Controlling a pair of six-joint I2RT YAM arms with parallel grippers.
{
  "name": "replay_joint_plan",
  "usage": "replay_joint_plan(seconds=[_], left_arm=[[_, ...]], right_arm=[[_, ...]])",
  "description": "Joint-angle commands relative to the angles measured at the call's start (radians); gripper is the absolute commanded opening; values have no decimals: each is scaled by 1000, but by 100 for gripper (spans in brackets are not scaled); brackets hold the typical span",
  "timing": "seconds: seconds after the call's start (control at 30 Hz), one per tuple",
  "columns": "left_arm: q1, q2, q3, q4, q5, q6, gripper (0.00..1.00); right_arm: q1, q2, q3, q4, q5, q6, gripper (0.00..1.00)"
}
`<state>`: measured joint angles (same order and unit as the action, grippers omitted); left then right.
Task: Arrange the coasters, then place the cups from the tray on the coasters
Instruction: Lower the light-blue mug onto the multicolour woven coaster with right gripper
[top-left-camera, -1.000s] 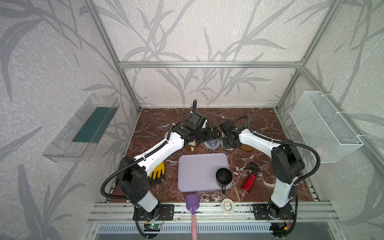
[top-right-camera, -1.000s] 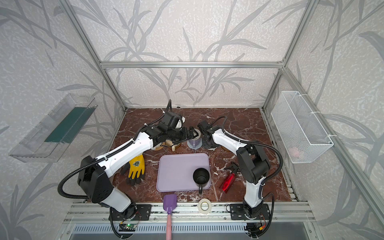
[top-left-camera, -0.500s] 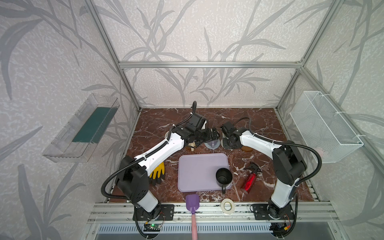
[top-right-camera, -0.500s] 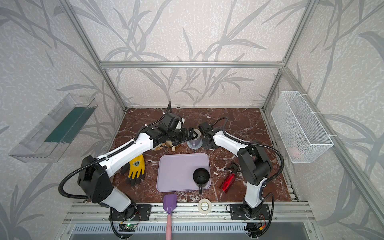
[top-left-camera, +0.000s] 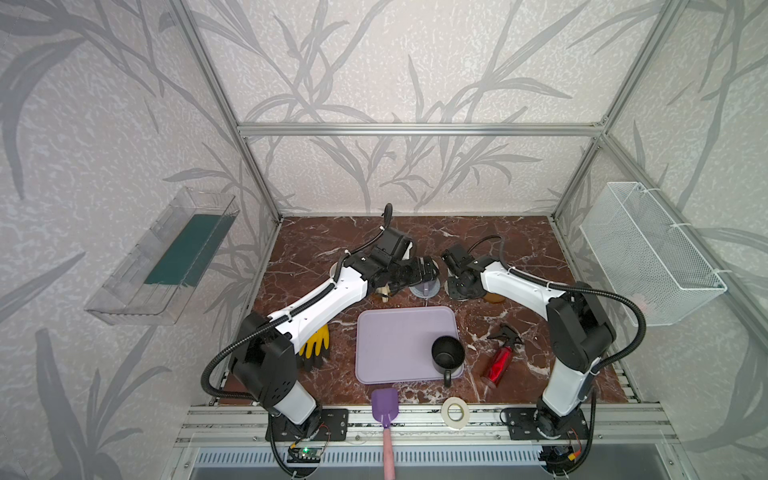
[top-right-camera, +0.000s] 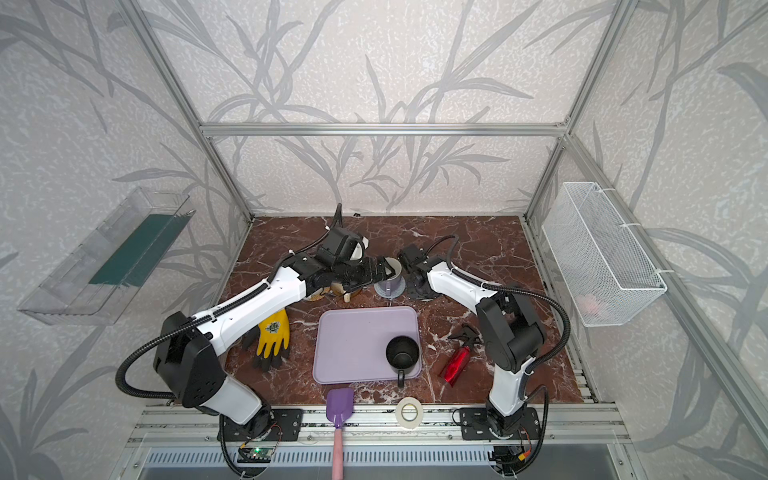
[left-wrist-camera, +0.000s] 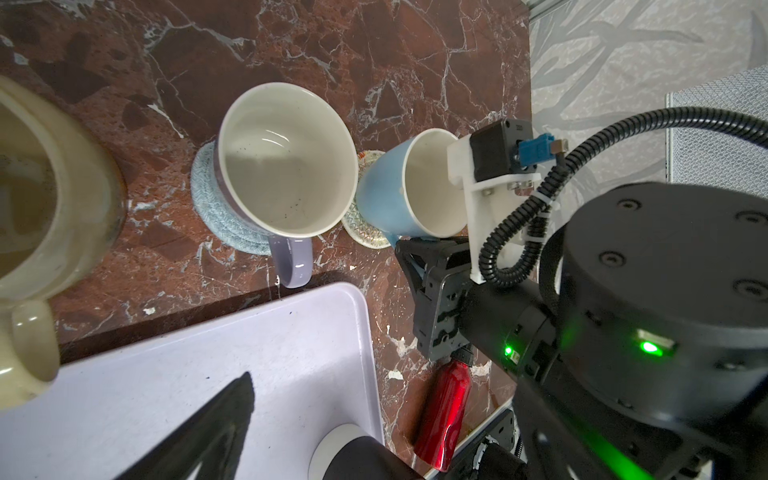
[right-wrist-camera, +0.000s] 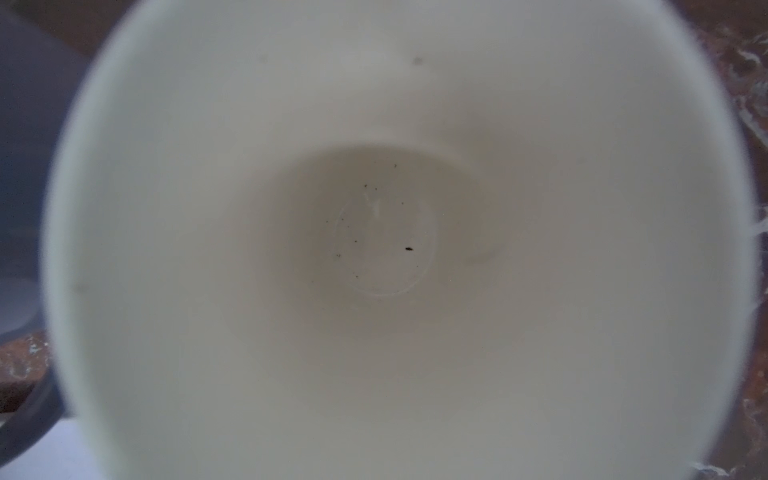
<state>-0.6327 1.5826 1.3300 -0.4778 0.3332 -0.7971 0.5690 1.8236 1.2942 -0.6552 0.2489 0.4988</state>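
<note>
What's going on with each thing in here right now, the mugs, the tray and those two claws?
black cup: upright, the only cup on the tray.
lilac cup: upright, empty, on the grey-blue coaster.
light blue cup: on a patterned coaster, held.
cream-yellow cup: upright, off the tray.
left gripper: open, empty, beside the lilac cup.
right gripper: shut on the light blue cup.
red spray bottle: lying on its side.

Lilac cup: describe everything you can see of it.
The lilac cup is a glossy, ceramic-looking mug, lilac outside and off-white inside, with one loop handle pointing toward the tray. It stands upright and empty but for a few dark specks, on the grey-blue rope coaster, close beside the light blue cup.
</note>
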Motion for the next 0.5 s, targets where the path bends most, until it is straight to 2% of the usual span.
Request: replay_joint_plan(seconds=[0.0, 0.1, 0.17, 0.3, 0.47], left_arm=[[1, -37, -18, 13, -14, -8, 99], [0, -39, -18, 14, -16, -7, 99], [1, -34, -17, 14, -15, -6, 99], [0, -29, -15, 20, -7, -11, 99], [0, -32, -20, 25, -11, -13, 100]], right_arm=[[-3, -21, -22, -39, -22, -1, 13], [-1, -29, -24, -38, -19, 5, 17], [-2, -29, -17, -45, -17, 2, 24], [-2, -30, -7, -55, -15, -2, 30], [-2, -41, -7, -60, -14, 0, 43]])
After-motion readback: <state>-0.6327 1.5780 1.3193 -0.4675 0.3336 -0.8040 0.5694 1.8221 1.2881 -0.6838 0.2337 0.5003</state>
